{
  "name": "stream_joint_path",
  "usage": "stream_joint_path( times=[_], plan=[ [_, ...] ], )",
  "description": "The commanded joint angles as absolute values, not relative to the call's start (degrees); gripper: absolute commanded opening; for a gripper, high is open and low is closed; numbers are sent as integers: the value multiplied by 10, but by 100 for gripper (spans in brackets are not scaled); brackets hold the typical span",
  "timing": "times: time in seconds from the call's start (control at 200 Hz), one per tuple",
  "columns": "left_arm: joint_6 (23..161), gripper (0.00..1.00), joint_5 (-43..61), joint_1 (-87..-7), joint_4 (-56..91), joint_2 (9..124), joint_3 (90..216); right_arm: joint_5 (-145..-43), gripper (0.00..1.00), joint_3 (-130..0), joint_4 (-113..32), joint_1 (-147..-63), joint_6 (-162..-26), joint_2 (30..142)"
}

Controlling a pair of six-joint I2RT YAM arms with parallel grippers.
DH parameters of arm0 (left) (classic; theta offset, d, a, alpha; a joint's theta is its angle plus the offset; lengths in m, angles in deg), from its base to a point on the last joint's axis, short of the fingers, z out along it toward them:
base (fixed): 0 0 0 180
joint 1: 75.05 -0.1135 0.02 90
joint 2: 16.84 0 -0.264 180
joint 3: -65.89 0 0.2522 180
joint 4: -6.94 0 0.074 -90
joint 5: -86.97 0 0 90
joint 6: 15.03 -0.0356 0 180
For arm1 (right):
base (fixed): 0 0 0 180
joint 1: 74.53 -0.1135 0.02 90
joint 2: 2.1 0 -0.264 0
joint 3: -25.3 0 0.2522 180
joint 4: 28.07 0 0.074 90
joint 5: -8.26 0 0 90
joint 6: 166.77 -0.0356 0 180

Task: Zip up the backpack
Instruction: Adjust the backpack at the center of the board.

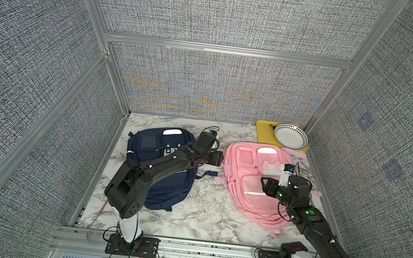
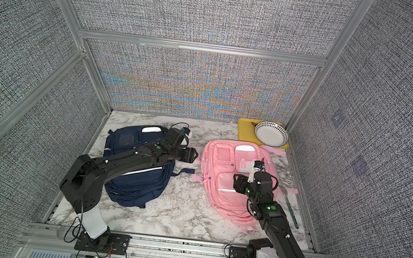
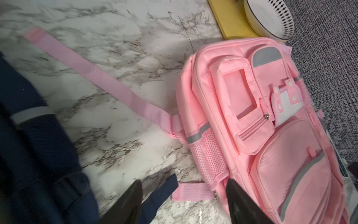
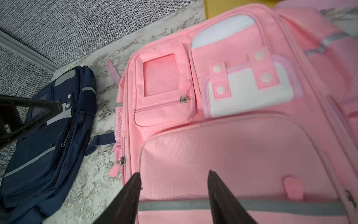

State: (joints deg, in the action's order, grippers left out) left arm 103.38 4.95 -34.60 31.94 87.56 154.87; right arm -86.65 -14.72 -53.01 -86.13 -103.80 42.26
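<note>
Two backpacks lie flat on the marble table, a navy backpack (image 1: 150,149) (image 2: 124,146) on the left and a pink backpack (image 1: 248,166) (image 2: 221,179) on the right. My left gripper (image 1: 216,158) (image 3: 184,186) hovers open over the gap between them. Below it are a short pink strap tab (image 3: 191,191) and a navy strap end (image 3: 162,188). A metal zipper pull (image 3: 215,195) (image 4: 121,161) sits on the pink backpack's side seam. My right gripper (image 1: 267,187) (image 4: 174,174) is open over the pink front pocket (image 4: 242,145) and grips nothing.
A yellow board (image 1: 264,133) with a white dotted bowl (image 1: 290,136) stands at the back right corner. A utensil (image 2: 292,211) lies along the right wall beside the pink backpack. A long pink strap (image 3: 96,77) trails across the marble. Grey walls enclose the table.
</note>
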Motion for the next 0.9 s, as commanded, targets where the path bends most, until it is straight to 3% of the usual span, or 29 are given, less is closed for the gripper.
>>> stream_joint_path(
  times=[0.0,0.17,0.345,0.44,0.676,0.896],
  plan=[
    [1093,70,117,-343,285,916,1570,-843,58,-132,-582,-861,-1112,393],
    [1141,64,152,-342,251,976,1595,-781,61,-104,-617,-861,-1152,369],
    [1162,55,158,-342,233,1017,1605,-780,61,-83,-591,-860,-1161,379],
    [1170,45,163,-342,229,1033,1612,-781,62,-82,-590,-859,-1161,403],
    [1184,8,156,-342,209,1049,1613,-806,62,-58,-546,-859,-1167,426],
    [1152,0,134,-349,221,1009,1597,-854,62,-46,-469,-859,-1162,507]
  ],
)
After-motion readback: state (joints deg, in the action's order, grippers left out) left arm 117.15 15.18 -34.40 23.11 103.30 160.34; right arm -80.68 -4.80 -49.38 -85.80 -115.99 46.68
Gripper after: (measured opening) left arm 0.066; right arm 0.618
